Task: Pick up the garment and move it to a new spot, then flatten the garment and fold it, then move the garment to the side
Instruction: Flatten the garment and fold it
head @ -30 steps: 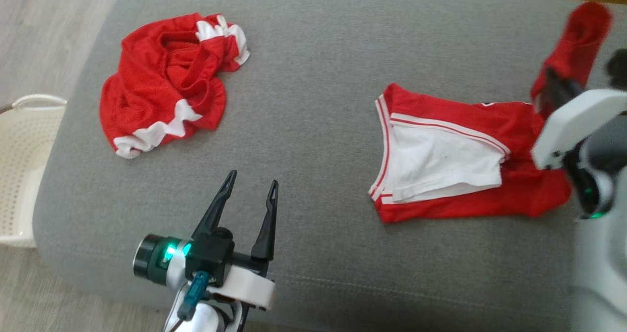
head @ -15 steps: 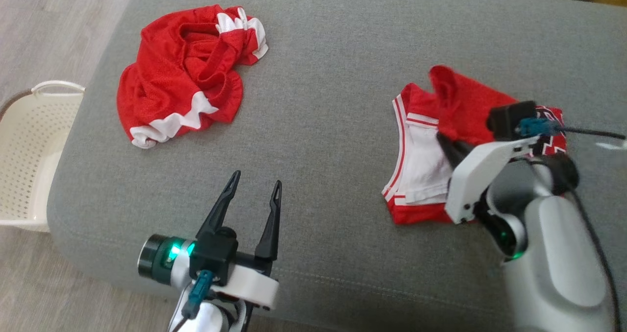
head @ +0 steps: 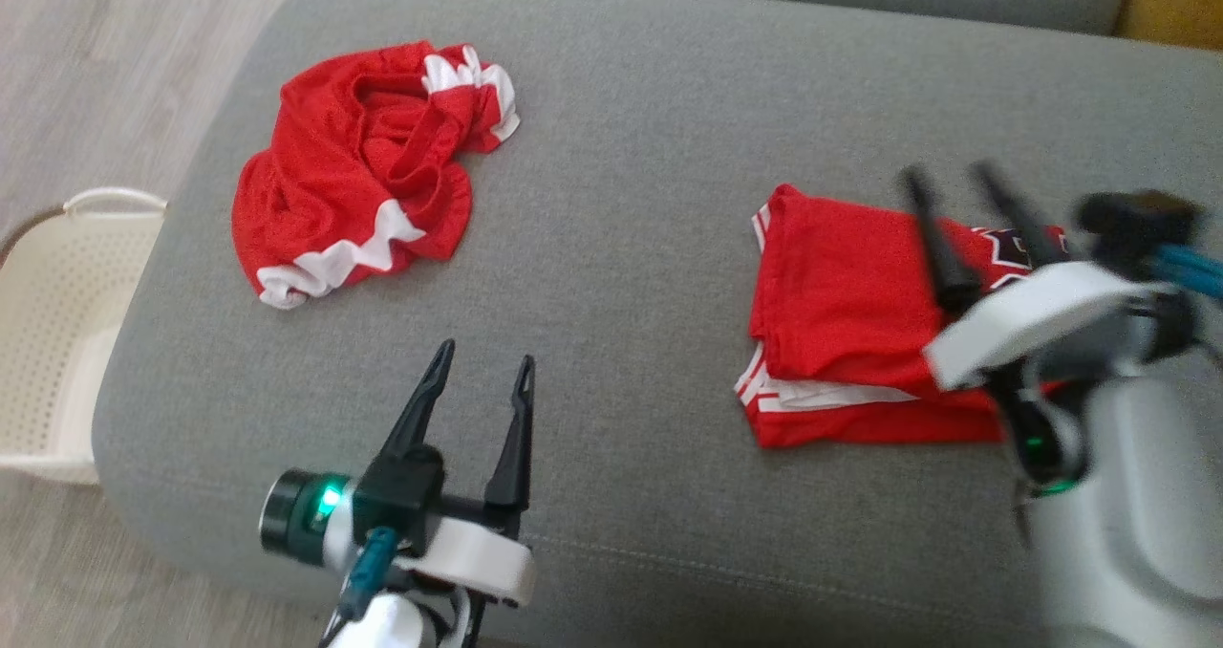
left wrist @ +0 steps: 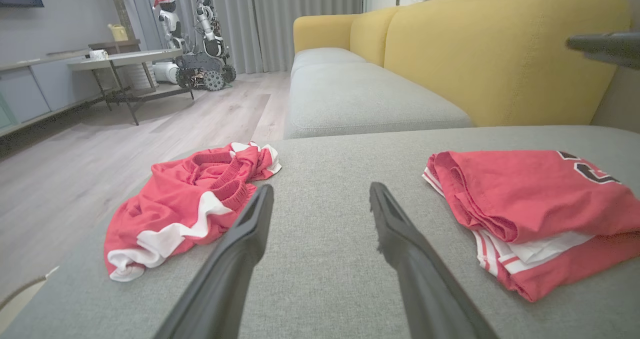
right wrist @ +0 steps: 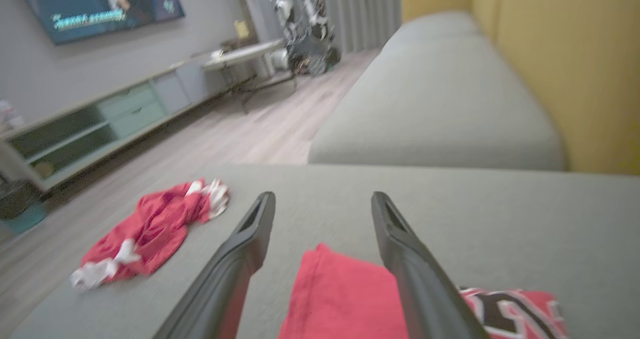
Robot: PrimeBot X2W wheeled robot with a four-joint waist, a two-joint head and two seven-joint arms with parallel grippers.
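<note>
While the right gripper (head: 944,172) hovers spread and empty over the folded garment (head: 850,285) on the cushion (head: 631,199), a shallow pinch could lift only the top layer and undo the fold.

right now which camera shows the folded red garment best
Left wrist view: the folded garment is sharp and unblocked, its stacked layers visible. The head view shows it from above, partly behind the right gripper. The right wrist view is blurred and crops it.
</note>
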